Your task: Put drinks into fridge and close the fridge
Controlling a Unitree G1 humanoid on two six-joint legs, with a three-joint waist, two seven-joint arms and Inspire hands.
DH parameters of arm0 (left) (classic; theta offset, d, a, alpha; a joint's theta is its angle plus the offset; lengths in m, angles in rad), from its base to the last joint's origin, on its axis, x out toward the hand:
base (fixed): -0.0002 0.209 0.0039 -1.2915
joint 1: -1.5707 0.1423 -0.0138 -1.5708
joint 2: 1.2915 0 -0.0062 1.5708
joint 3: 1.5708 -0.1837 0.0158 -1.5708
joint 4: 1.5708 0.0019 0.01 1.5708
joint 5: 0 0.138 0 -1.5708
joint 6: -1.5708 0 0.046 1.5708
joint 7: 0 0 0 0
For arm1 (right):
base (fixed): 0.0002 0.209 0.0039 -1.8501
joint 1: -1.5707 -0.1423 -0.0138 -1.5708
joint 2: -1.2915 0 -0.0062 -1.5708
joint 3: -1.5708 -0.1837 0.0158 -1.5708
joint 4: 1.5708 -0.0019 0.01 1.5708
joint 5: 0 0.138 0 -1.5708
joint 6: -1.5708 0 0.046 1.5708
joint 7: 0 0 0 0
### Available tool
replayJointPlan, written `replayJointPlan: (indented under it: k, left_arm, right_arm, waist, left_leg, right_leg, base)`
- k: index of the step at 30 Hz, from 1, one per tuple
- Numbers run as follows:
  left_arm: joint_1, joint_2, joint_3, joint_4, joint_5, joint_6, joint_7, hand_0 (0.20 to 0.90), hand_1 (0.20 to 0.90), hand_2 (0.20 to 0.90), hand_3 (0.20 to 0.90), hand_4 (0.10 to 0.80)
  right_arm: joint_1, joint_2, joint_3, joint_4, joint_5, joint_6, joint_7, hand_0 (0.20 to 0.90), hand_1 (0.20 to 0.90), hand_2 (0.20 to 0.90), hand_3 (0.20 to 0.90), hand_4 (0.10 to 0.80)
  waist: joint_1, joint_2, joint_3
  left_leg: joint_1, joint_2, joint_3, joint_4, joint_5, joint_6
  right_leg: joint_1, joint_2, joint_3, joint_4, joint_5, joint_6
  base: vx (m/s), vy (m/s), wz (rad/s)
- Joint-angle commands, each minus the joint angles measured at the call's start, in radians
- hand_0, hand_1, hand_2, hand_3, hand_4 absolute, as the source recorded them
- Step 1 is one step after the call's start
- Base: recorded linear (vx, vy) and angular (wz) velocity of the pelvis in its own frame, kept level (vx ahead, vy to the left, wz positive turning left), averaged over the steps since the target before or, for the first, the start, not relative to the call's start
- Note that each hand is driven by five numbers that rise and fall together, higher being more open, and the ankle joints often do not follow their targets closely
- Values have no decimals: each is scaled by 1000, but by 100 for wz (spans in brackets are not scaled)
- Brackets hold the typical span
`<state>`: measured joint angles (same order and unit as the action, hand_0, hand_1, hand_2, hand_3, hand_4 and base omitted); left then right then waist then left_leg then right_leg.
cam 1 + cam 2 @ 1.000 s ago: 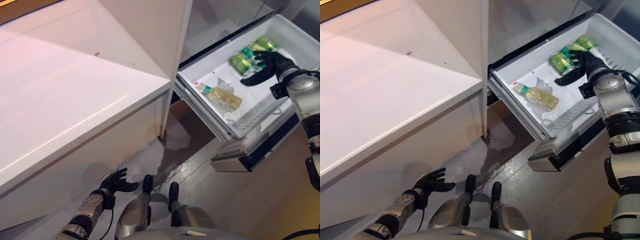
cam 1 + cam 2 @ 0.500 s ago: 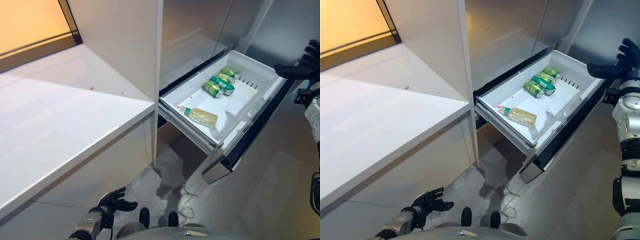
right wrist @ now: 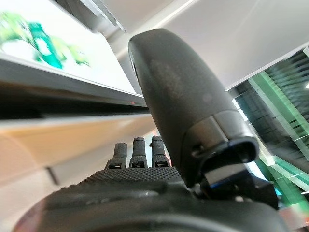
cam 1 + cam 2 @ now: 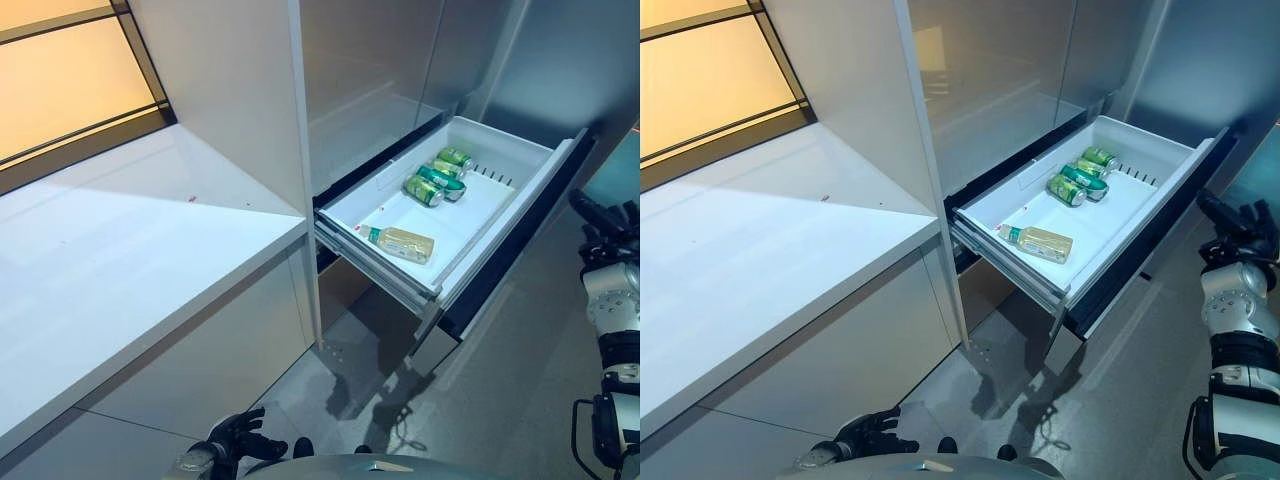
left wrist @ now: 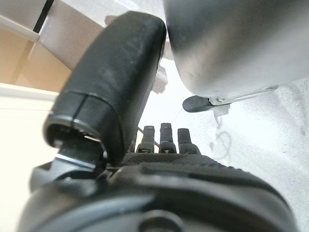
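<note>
Cans (image 4: pixel 438 176): four green metal cylinders lie on their sides, close together, at the far end of the drawer; glossy printed skins.
Bottle (image 4: pixel 404 242): a clear plastic bottle of pale yellow drink lies on its side at the drawer's near end, apart from the cans; it has a green cap and a soft, rounded body.
Drawer (image 4: pixel 1018 188): a white, smooth plastic tub, rectangular, pulled fully out of the fridge; a dark flat front panel stands along its outer edge.
Fridge (image 4: pixel 390 70): tall grey fronts, glossy and flat, above the open drawer.
Right hand (image 4: pixel 1238 221): dark and rubbery, held out beyond the drawer's outer corner, touching nothing; its fingers are straight and spread, and it holds nothing.
Left hand (image 4: pixel 868 436): low by the floor under the counter, well apart from the drawer; its fingers are loosely spread and empty.
Counter (image 4: pixel 120 250): a broad white slab, smooth and lightly shiny, with a square edge, just beside the fridge.
Floor (image 4: pixel 500 400): grey, polished, faintly reflective.
</note>
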<state>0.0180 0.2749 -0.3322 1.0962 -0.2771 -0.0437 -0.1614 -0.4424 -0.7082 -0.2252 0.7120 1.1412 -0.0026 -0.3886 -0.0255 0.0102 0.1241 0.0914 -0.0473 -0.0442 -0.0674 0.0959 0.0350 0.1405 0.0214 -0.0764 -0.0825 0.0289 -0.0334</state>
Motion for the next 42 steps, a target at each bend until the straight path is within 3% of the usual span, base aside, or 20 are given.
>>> replayJointPlan:
  k: [1, 10, 17, 30, 42]
  left_arm:
    - [-46, 30, -42, 38, 8, -23, -8, 900, 900, 900, 900, 800]
    - [-59, 45, -49, 8, -8, -9, 26, 900, 900, 900, 900, 800]
    - [-72, 31, -35, -16, -38, -1, 54, 900, 900, 900, 900, 800]
    - [-74, 29, -51, -12, -82, -59, 45, 900, 900, 900, 900, 800]
    - [-51, 43, -41, 24, -81, -86, 23, 900, 900, 900, 900, 800]
  right_arm:
    - [-81, -34, -73, -23, 51, -118, 47, 900, 900, 900, 900, 800]
    - [-102, -23, -58, -3, 107, -93, 90, 900, 900, 900, 900, 800]
    - [-161, -13, -17, 6, 86, -57, 119, 900, 900, 900, 900, 800]
    - [-325, -18, 97, 60, 13, -34, 175, 900, 900, 900, 900, 800]
    - [-443, -26, 149, 132, -73, -42, 169, 900, 900, 900, 900, 800]
  waist:
    - [43, -46, -18]
    - [85, -48, 75]
    - [112, -48, 129]
    - [195, -34, 198]
    - [270, -15, 182]
  left_leg:
    - [-25, -35, -5, 235, -245, 42]
    - [-169, -72, -42, 436, -314, 68]
    - [-301, -81, -50, 577, -345, 77]
    - [-389, -103, -114, 579, -283, 65]
    - [-351, -115, -195, 483, -224, 45]
  right_leg:
    - [-95, -53, 19, 291, -141, 15]
    - [-197, -69, -17, 475, -217, -21]
    - [-305, -74, -31, 609, -248, -49]
    - [-388, -76, -76, 694, -269, -58]
    - [-339, -109, -158, 669, -277, -50]
  base:
    - [47, -27, 24]
    - [-23, 14, 18]
    - [-79, 55, 8]
    - [-41, 56, 9]
    - [48, 44, 26]
